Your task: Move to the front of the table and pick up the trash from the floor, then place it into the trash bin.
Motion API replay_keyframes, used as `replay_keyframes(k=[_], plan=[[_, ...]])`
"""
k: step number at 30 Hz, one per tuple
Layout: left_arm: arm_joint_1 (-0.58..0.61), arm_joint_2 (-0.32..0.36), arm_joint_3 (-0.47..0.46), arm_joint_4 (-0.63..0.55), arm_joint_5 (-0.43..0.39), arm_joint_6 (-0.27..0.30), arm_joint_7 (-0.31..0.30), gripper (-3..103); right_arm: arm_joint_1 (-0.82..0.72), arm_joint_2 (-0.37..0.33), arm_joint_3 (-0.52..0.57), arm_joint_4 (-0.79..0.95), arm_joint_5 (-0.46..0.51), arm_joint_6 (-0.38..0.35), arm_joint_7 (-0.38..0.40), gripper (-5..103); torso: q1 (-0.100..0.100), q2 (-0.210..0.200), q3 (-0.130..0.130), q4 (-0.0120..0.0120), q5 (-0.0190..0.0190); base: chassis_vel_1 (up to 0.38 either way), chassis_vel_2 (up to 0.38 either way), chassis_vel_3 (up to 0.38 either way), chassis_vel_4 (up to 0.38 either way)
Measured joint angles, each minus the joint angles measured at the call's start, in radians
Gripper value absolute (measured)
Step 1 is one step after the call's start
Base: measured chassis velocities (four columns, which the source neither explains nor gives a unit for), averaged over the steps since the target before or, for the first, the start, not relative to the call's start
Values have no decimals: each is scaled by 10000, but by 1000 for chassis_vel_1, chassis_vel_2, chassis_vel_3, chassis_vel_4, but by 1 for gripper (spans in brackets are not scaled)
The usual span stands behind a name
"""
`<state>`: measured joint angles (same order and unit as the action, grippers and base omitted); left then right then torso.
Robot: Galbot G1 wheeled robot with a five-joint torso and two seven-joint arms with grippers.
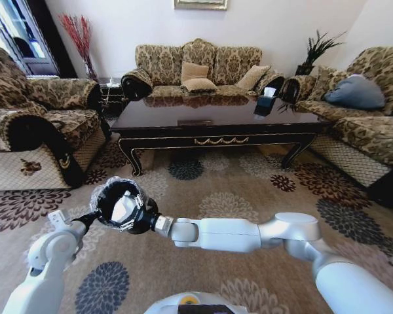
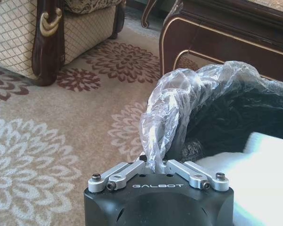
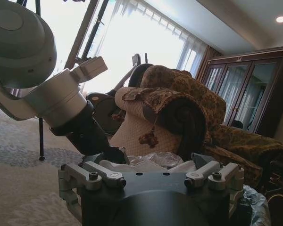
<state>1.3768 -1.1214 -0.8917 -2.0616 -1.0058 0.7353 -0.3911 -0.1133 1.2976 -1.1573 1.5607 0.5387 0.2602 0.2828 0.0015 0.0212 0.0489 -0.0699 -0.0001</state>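
I see trash bin [image 1: 121, 204] lifted off carpet [image 1: 249, 190], tilted toward camera, white paper [image 1: 122, 209] inside. Left gripper [image 1: 92, 218] at bin's rim on my left; right gripper [image 1: 146, 222] at bin's right side, arm stretched across. Table [image 1: 216, 124] ahead, black tissue box [image 1: 266, 103] on top.

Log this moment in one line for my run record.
left gripper: shut on bin liner | right gripper: over bin, white trash inside | table: ahead
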Motion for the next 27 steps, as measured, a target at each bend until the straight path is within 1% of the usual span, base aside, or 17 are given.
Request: replay_keyframes(k=[4, 8, 15, 18, 24, 27], plan=[[19, -14, 61, -31, 62, 0, 2, 2, 44, 256, 20, -176, 120, 0, 41, 100, 0, 0, 0, -1, 0, 0, 0, 0, 0], [62, -24, 104, -36, 128, 0, 6, 2, 98, 605, 71, -378, 216, -13, 277, 100, 0, 0, 0, 0, -1, 0, 0, 0, 0], [123, -24, 105, -76, 140, 0, 13, 2, 243, 827, 106, -409, 391, -98, 449, 100, 0, 0, 0, 0, 0, 0, 0, 0, 0], [160, -29, 104, -137, 142, 0, 13, 2, 262, 977, 116, -624, 430, -196, 516, 100, 0, 0, 0, -1, -1, 0, 0, 0, 0], [231, -49, 96, -235, 145, 0, 19, 2, -64, 1397, 116, -1242, 556, -647, 1134, 100, 0, -1, 0, -2, 0, 0, 0, 0, 0], [277, -53, 85, -269, 148, 0, 19, 2, -110, 1585, 118, -1409, 630, -686, 1210, 100, 0, 0, 0, -1, 0, 0, 0, 0, 0]])
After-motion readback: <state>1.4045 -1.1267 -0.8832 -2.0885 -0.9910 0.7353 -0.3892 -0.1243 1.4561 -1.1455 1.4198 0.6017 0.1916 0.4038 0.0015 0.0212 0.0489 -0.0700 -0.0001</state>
